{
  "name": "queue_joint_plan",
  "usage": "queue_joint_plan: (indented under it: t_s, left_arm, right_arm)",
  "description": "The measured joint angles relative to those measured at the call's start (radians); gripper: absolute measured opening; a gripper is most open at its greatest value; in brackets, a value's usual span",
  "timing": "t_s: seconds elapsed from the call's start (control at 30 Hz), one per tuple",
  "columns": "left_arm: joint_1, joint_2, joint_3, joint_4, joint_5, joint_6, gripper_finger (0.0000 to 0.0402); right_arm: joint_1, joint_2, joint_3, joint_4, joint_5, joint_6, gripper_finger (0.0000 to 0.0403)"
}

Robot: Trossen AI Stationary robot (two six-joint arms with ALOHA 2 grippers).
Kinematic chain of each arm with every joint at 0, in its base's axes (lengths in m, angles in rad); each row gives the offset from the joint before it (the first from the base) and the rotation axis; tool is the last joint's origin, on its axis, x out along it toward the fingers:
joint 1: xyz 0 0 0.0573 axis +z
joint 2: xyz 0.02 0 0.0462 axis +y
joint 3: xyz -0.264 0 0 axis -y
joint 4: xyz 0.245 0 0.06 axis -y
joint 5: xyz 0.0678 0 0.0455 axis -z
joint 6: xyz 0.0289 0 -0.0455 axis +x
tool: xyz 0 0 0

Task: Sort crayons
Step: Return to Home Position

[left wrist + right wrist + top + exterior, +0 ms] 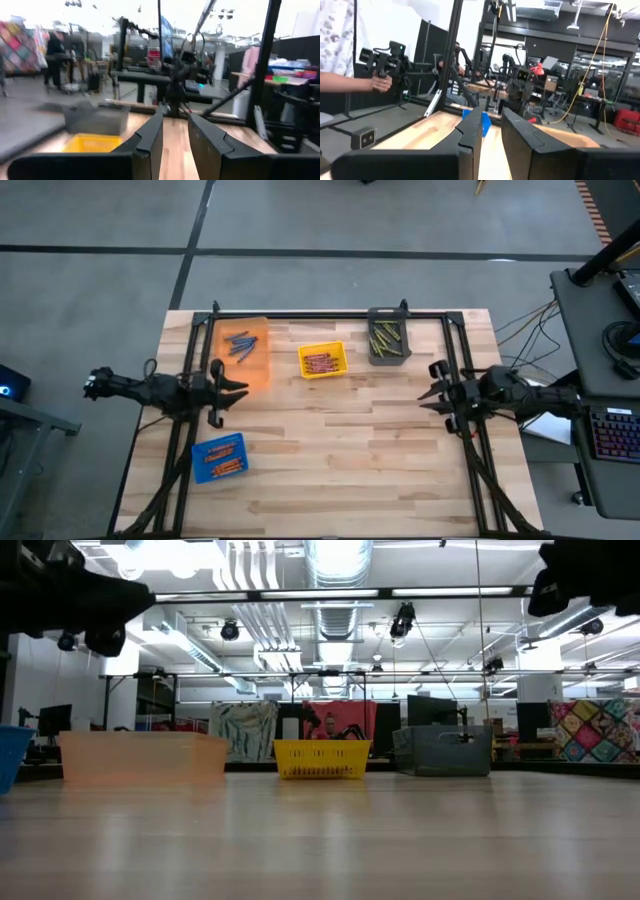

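Counter (340, 450): crayons (320, 363) all sit inside the bins (266, 356) (none loose). Left end effector (231, 390) is partly open and right end effector (432, 394) is shut, both empty; you should retract both slowly, keeping above bin rims.

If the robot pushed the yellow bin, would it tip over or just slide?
Probably slide: the yellow bin looks low and wide, flat on the smooth table. It seems light, thin plastic holding few crayons, so a nudge might move it.
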Motion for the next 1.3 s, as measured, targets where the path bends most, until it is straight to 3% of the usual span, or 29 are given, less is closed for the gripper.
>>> queue_joint_plan:
  t_s: [0.13,0.3,0.5,0.63,1.3]
  left_arm:
    - [0.0,0.015,-0.001,-0.045,0.005,-0.06,0.0074]
    - [0.0,0.018,-0.001,-0.043,0.004,-0.047,0.0074]
    - [0.001,0.02,0.0,-0.057,-0.088,-0.103,0.0074]
    - [0.001,0.029,0.007,-0.066,-0.09,-0.11,0.0074]
    - [0.001,0.062,0.01,-0.067,-0.089,-0.11,0.0074]
  right_arm:
    - [0.0,-0.002,-0.069,0.044,-0.001,-0.012,0.0061]
    - [0.0,0.009,-0.07,-0.02,0.015,-0.075,0.0061]
    - [0.0,0.013,-0.07,-0.063,0.062,-0.152,0.0063]
    - [-0.001,0.013,-0.07,-0.101,0.109,-0.16,0.0063]
    - [-0.001,0.013,-0.07,-0.107,0.108,-0.16,0.0068]
